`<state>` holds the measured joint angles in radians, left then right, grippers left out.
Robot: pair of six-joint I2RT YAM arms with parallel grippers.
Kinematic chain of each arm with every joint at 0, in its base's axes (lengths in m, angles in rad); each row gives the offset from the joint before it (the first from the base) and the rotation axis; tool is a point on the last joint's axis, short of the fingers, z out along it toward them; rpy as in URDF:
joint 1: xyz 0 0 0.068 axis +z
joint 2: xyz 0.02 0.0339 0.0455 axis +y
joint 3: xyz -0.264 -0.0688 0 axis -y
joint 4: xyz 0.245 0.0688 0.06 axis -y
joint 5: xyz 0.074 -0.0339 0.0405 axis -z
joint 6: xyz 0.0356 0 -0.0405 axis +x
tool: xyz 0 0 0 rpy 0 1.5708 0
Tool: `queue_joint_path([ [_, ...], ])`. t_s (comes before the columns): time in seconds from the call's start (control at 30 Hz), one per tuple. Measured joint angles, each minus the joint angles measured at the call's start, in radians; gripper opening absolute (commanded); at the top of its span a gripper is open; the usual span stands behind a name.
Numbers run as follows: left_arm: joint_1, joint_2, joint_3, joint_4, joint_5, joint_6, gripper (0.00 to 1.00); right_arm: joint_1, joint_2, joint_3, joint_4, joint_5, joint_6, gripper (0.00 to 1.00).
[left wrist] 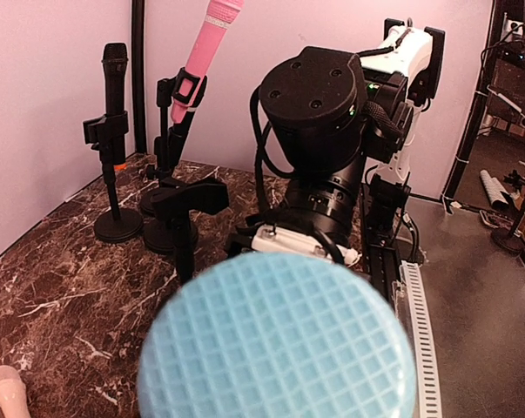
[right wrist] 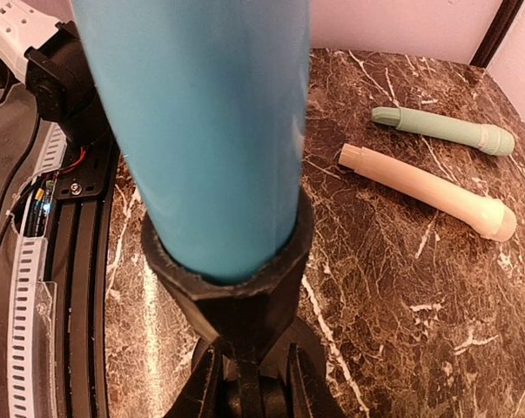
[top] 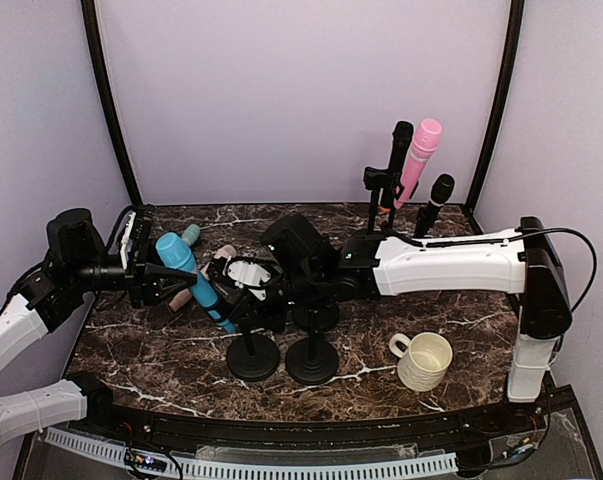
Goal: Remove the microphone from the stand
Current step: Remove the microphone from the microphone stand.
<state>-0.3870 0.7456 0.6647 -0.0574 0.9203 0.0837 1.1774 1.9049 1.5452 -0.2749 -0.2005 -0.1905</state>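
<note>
Blue microphone (top: 194, 283): seated in stand (right wrist: 236, 305) clip, not yet removed. My right gripper (right wrist: 247, 390): closed round stand stem under clip. My left gripper (top: 169, 283): at microphone head above stand; I cannot tell its opening.

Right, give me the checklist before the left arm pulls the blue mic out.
1. Right gripper shut on the stand below the clip: ok.
2. Blue mic seated in the clip, tilted: ok.
3. Left gripper closed on the mic's head: cannot tell; the head fills the left wrist view and no fingers show.
4. Green mic and beige mic lying flat on the table, apart from the stand: ok.
5. Mug standing apart from the stand: ok.
</note>
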Motion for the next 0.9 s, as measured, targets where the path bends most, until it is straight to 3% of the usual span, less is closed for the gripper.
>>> queue_joint_path([
  [0.17,0.0,-0.001,-0.002,0.01,0.003,-0.007,0.0,0.01,-0.012,-0.021,0.015,0.033,0.028,0.0],
  [0.67,-0.003,-0.046,-0.015,0.066,-0.029,-0.081,0.0,0.024,-0.047,-0.061,0.064,0.079,0.095,0.0],
  [0.9,-0.003,0.005,0.043,0.007,-0.02,-0.05,0.0,0.025,-0.047,-0.064,0.059,0.089,0.087,0.0],
])
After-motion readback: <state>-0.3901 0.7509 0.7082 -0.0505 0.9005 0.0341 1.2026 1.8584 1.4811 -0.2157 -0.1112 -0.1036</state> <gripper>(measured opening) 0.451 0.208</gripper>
